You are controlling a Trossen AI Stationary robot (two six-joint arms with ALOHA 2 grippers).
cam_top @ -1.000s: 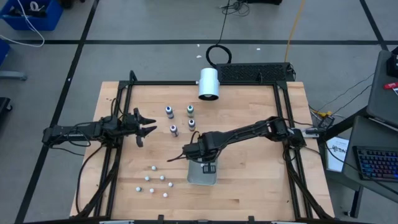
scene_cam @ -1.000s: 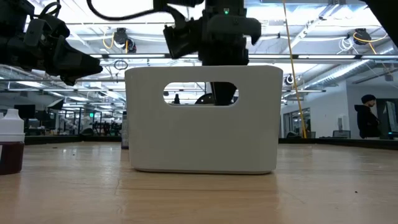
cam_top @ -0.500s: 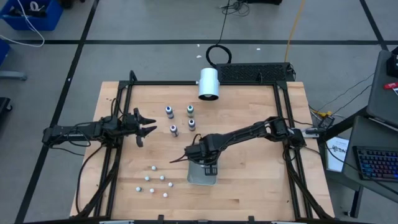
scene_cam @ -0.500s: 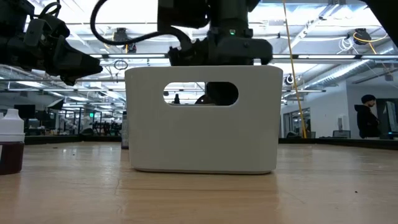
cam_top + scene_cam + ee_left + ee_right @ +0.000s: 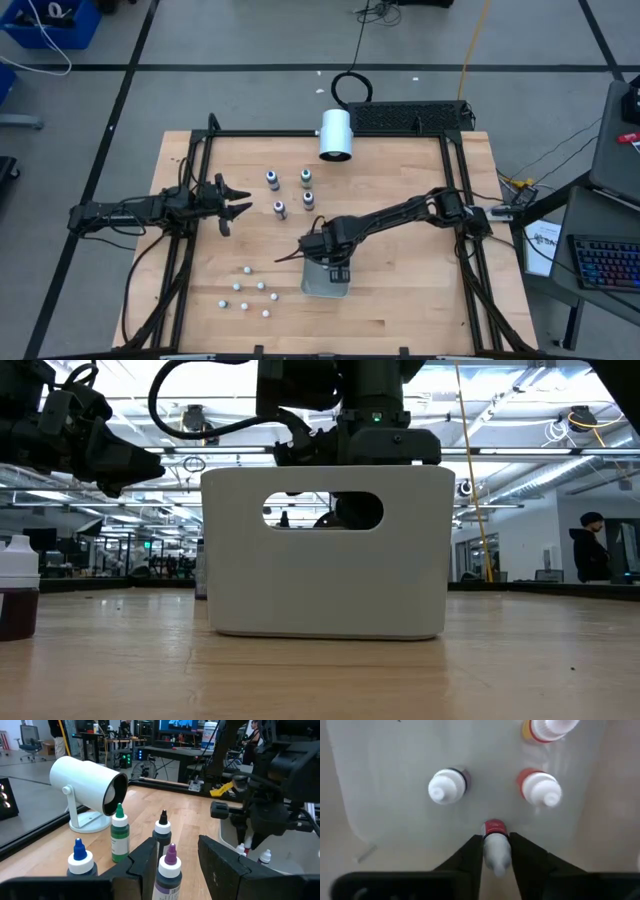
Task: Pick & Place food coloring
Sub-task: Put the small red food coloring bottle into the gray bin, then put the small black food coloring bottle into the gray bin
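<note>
Four food coloring bottles stand upright on the table: blue cap (image 5: 80,855), green (image 5: 119,835), dark (image 5: 162,827) and purple (image 5: 170,865). In the high view they form a cluster (image 5: 290,192). My left gripper (image 5: 177,840) waits open and level, just left of them (image 5: 238,205). My right gripper (image 5: 496,840) points down inside the white bin (image 5: 325,280). Its fingers are apart on either side of a bottle with a white cap and red collar (image 5: 495,827). Three more capped bottles (image 5: 448,786) (image 5: 540,787) (image 5: 547,727) stand on the bin's floor. My right gripper comes from above, its fingers (image 5: 472,852) flanking the bottle's white cap (image 5: 496,855). The bottle stands upright in the bin. I cannot tell whether the fingers touch the cap.
A large white cylinder (image 5: 335,135) stands at the table's far edge. Several small white-capped bottles stand near the front left. In the low view a white-capped bottle of dark liquid (image 5: 18,595) stands at the left, and the bin's wall (image 5: 325,580) hides its contents.
My right gripper has gone down into the white bin. The left arm and the four bottles on the table have kept still.
</note>
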